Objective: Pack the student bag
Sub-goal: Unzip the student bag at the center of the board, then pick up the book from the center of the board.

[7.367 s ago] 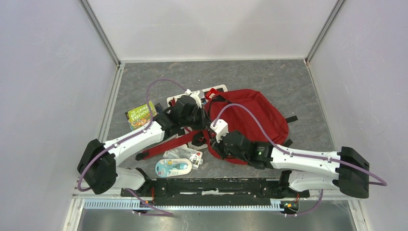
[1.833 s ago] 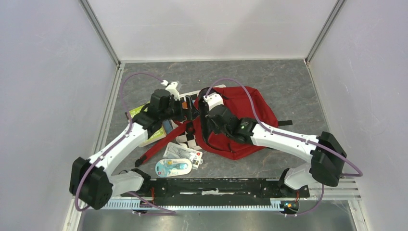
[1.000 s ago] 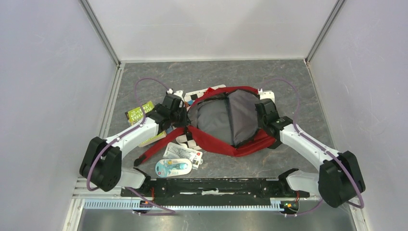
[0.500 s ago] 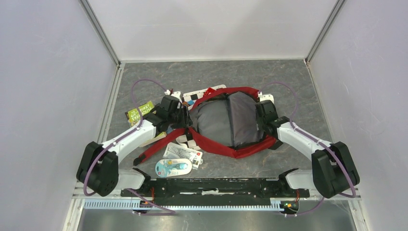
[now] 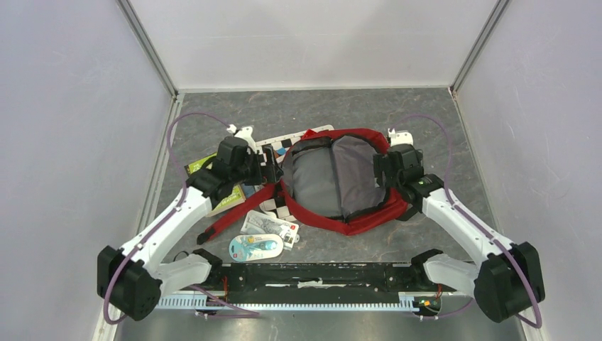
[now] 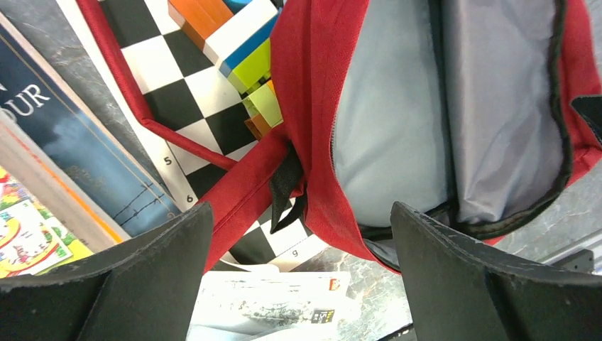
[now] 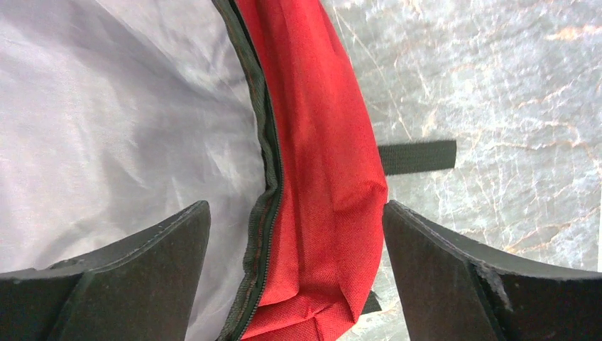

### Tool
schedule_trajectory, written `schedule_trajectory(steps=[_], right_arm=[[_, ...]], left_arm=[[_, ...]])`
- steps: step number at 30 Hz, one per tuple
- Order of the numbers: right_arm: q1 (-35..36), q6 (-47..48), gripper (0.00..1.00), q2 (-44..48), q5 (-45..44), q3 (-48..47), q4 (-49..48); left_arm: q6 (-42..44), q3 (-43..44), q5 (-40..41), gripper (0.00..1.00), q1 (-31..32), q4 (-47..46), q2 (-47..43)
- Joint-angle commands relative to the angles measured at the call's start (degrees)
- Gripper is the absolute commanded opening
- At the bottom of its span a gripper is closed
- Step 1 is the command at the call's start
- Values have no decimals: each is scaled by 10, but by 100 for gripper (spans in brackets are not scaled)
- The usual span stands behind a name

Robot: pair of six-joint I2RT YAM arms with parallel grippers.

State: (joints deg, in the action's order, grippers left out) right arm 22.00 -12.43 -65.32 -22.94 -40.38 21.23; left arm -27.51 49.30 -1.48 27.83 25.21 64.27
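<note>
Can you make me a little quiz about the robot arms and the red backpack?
1. True or false: the student bag is zipped shut.
2. Which one is closer to the checkered board? A: left gripper. B: right gripper.
3. Fill in: the jaws of both grippers stand ____.
Key: 1 false; 2 A; 3 open.

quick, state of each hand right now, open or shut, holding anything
Left hand: open, holding nothing, straddling the rim of the large red fabric backpack.
Right hand: open, holding nothing, astride the backpack's opposite rim.
</note>
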Motion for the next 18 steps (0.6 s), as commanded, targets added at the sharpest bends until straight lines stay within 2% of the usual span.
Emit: schedule_trajectory(steps=[1, 5, 9, 15, 18], right_arm=[[-2, 18, 97, 39, 31, -45, 4], [-2, 25, 98, 55, 90, -66, 3], [15, 3, 98, 59, 185, -91, -29], [154, -19, 98, -20, 185, -176, -72], [222, -25, 97, -78, 185, -221, -95]], left_arm=[[28, 28, 13, 100, -20, 35, -50], [37, 34, 42, 100, -71, 78, -66], [54, 35, 1, 100, -182, 102, -76], [106, 49, -32, 100, -358, 125, -47], [89, 31, -54, 100, -435, 101, -33]])
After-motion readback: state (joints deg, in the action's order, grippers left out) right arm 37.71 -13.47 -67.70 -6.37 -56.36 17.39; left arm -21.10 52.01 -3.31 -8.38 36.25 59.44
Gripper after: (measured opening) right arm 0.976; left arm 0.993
